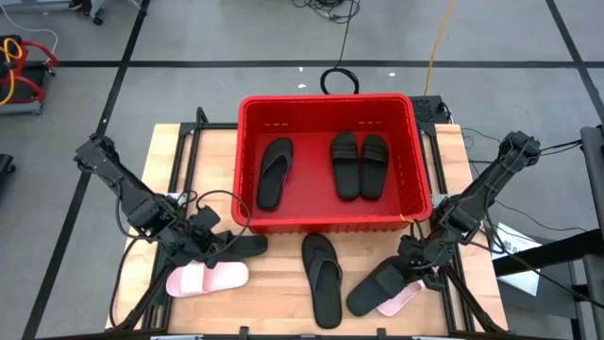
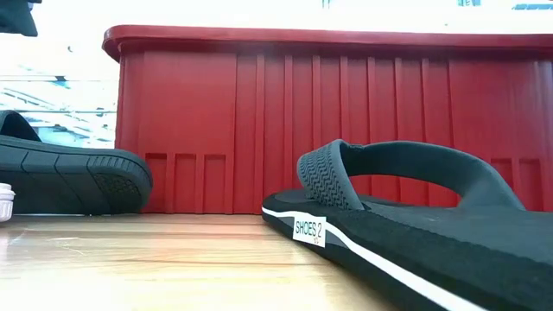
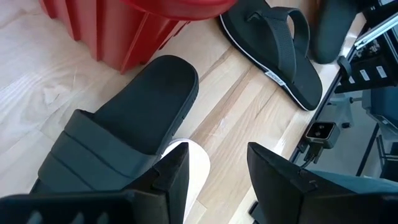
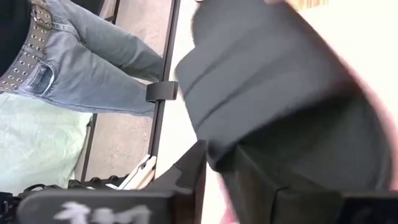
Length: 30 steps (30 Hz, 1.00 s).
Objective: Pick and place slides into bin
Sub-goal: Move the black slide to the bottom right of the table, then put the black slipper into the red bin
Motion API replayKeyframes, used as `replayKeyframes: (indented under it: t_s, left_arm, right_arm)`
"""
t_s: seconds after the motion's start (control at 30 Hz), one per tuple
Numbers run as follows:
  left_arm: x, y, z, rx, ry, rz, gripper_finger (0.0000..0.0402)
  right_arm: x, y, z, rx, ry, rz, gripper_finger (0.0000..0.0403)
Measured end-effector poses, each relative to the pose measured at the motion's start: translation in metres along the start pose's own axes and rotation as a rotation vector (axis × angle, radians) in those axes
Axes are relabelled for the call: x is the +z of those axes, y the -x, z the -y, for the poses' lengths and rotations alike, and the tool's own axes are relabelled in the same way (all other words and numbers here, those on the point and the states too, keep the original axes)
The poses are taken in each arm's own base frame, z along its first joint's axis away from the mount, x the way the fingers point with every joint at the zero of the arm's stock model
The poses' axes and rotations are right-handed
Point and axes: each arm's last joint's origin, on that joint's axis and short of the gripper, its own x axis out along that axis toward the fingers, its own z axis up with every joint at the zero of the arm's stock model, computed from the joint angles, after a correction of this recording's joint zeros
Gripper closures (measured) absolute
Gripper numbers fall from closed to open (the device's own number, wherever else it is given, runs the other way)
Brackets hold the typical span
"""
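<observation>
The red bin (image 1: 326, 100) stands at the table's far middle, with three black slides (image 1: 359, 165) lying flat inside. In front of it a black thong slide (image 1: 322, 279) rests on its sole. My left gripper (image 3: 217, 174) is open over the edge of a black wide-strap slide (image 3: 124, 124), which partly overlaps a pale pink slide (image 1: 209, 279). My right gripper (image 4: 221, 177) is open at the strap of another black slide (image 4: 280, 93), which lies on top of a pink slide (image 1: 404, 297). My left gripper has one finger (image 3: 174, 171) over the black slide's near side; I cannot tell if it touches. My right gripper comes slanting down at the black slide's strap edge (image 4: 217, 155), which reaches into the gap between the fingers. Whether they touch it, I cannot tell.
The bin's wall (image 2: 346, 121) rises just behind the thong slide (image 2: 415, 216) and the left black slide (image 2: 69, 177). Bare wood shows between the slides at the table's front. A person in jeans (image 4: 74, 56) stands beyond the table's edge.
</observation>
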Motion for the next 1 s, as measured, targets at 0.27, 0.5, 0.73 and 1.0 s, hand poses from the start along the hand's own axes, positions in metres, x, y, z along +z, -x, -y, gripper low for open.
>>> replayKeyframes:
  t_s: [0.27,0.5,0.73,1.0]
  left_arm:
    - [0.000,0.000,0.000,0.000,-0.001,0.000,0.0245]
    - [0.000,0.000,0.002,-0.017,-0.017,0.002,0.0245]
    - [0.002,0.000,0.009,-0.089,-0.078,0.051,0.0245]
    - [0.006,-0.003,0.034,-0.253,-0.167,0.200,0.0245]
  right_arm:
    - [0.001,0.000,-0.001,0.014,-0.003,0.006,0.0272]
    - [0.017,0.003,-0.018,0.169,0.053,0.208,0.0275]
    - [0.030,0.011,-0.032,0.276,0.117,0.393,0.0300]
    - [0.032,0.012,-0.033,0.262,0.177,0.450,0.0322]
